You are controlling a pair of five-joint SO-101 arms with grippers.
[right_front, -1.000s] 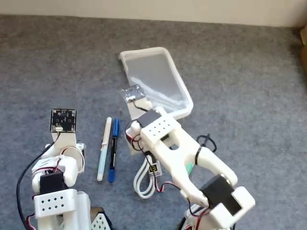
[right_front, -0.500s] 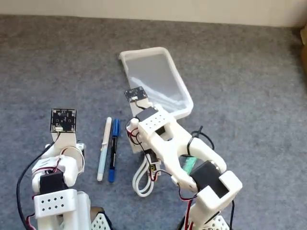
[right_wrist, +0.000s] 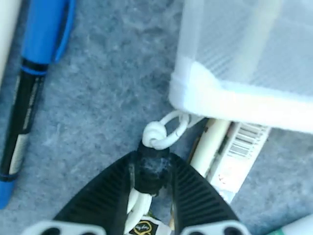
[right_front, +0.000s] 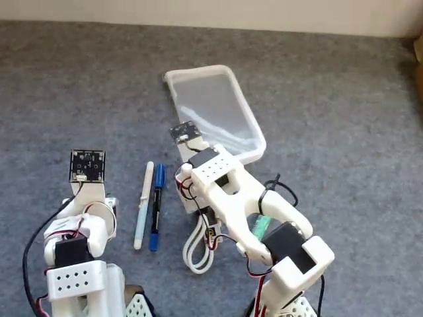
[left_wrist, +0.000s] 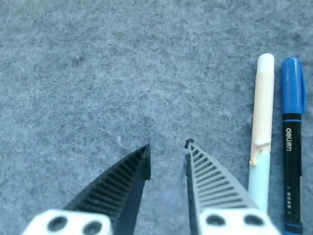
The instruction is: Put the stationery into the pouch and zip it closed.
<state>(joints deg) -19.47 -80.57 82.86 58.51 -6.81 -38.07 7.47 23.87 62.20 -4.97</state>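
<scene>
The translucent white pouch [right_front: 215, 109] lies flat at the middle back of the grey carpet. My right gripper [right_wrist: 151, 161] is at the pouch's [right_wrist: 254, 58] near corner, shut on the black zip pull [right_wrist: 149, 171], which hangs from that corner by a knotted white cord [right_wrist: 164, 132]. Left of it, a pale pen [right_front: 143, 205] and a blue pen [right_front: 156, 206] lie side by side. My left gripper [left_wrist: 167, 149] hovers open over bare carpet, beside the pale pen [left_wrist: 261, 132] and the blue pen [left_wrist: 292, 142]. A green-tipped item [right_front: 261, 226] peeks from under the right arm.
A white cable loop [right_front: 198, 247] lies on the carpet by the right arm. A white barcoded item [right_wrist: 234, 152] sticks out from under the pouch's corner. A pale wall runs along the far edge, with open carpet to the left and right.
The right arm's rear part has swung left and its wrist has shifted slightly at the pouch's near end. Pouch, pens and left arm keep their places.
</scene>
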